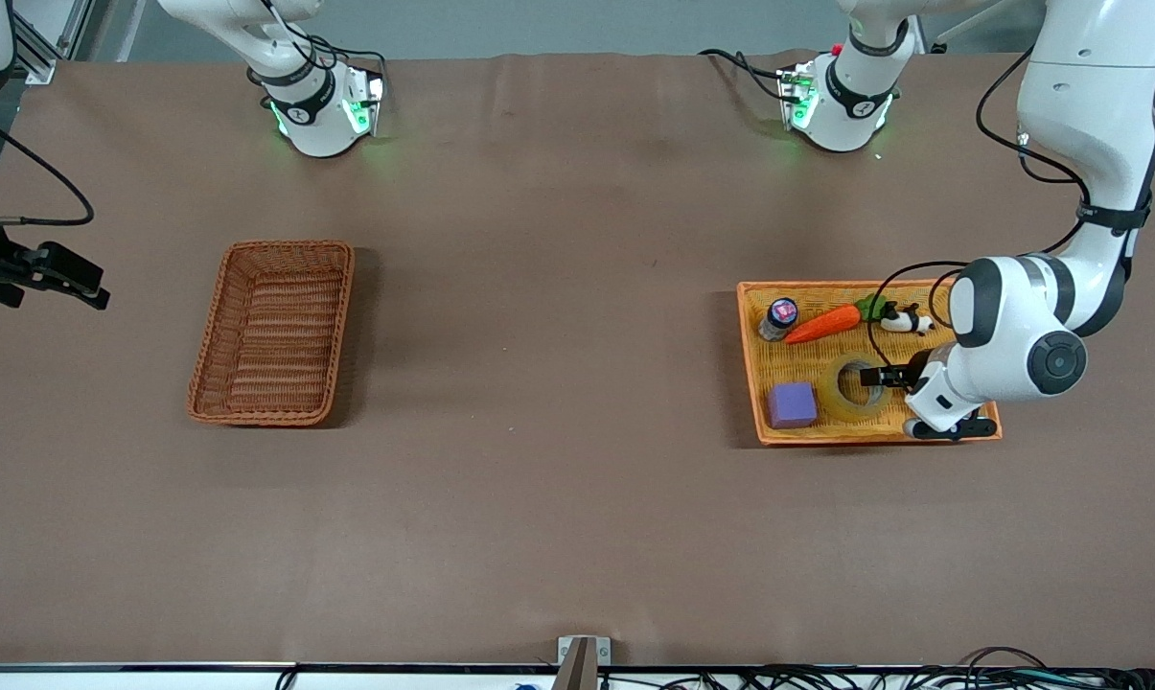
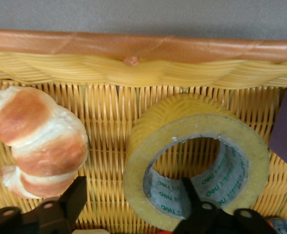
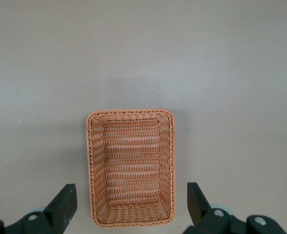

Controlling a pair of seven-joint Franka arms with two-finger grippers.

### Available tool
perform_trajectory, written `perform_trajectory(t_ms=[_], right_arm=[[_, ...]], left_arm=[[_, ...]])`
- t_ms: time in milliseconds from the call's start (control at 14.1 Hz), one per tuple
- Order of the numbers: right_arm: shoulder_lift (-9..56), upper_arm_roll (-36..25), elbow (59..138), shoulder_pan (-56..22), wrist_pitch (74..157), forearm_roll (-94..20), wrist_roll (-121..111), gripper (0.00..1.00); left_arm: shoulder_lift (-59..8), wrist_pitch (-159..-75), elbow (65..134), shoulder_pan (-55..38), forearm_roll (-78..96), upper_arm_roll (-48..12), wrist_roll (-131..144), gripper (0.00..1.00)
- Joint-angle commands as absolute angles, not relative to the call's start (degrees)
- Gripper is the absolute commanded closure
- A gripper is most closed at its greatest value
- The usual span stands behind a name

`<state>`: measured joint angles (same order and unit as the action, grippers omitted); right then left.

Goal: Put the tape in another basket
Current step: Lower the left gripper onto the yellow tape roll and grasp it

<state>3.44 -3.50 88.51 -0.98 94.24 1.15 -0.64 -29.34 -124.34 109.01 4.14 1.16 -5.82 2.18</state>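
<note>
The tape is a yellowish roll lying flat in the orange-yellow tray toward the left arm's end of the table. My left gripper is low over it and open. In the left wrist view the gripper straddles the tape's wall, with one finger inside the hole and the other outside, apart from the roll. The reddish-brown basket stands empty toward the right arm's end. My right gripper waits open, up in the air at that end, and its wrist view shows the basket.
In the tray with the tape lie a purple cube, a carrot, a small bottle and a panda toy. A croissant lies beside the tape, hidden by the left arm in the front view.
</note>
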Motion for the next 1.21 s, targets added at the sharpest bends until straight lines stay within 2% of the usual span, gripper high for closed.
perform_trajectory(t_ms=[0, 71, 213, 355, 568, 781, 994, 1135], right_arm=[[2.5, -3.4, 89.4, -0.6, 94.2, 0.4, -1.0, 0.0], [2.5, -3.4, 89.4, -0.6, 94.2, 0.4, -1.0, 0.0], [2.5, -3.4, 89.4, -0.7, 94.4, 0.4, -1.0, 0.0], [2.5, -3.4, 89.4, -0.7, 94.3, 0.4, -1.0, 0.0], [2.5, -3.4, 89.4, -0.6, 94.3, 0.4, -1.0, 0.0], [2.5, -3.4, 89.4, -0.7, 94.2, 0.4, -1.0, 0.0], [2.5, -3.4, 89.4, -0.7, 94.3, 0.4, -1.0, 0.0], [2.5, -3.4, 89.4, -0.7, 94.3, 0.4, -1.0, 0.0]], left_arm=[[-30.9, -124.3, 107.9, 3.3, 2.0, -6.1, 1.2, 0.26], [-30.9, -124.3, 107.9, 3.3, 2.0, -6.1, 1.2, 0.33], [-30.6, -124.2, 108.3, 3.5, 1.9, -6.2, 1.2, 0.64], [-29.6, -123.3, 108.3, 4.0, 1.8, -6.2, 0.8, 0.83], [-27.3, -122.0, 108.2, 3.7, 1.7, -6.2, 1.0, 0.99], [-23.5, -119.6, 106.4, 3.7, 1.6, -6.2, 1.8, 1.0], [-21.5, -110.4, 100.6, 1.8, 1.6, -7.6, 4.7, 1.0], [-22.3, -105.7, 96.3, -0.1, 1.6, -11.0, 9.6, 1.0]])
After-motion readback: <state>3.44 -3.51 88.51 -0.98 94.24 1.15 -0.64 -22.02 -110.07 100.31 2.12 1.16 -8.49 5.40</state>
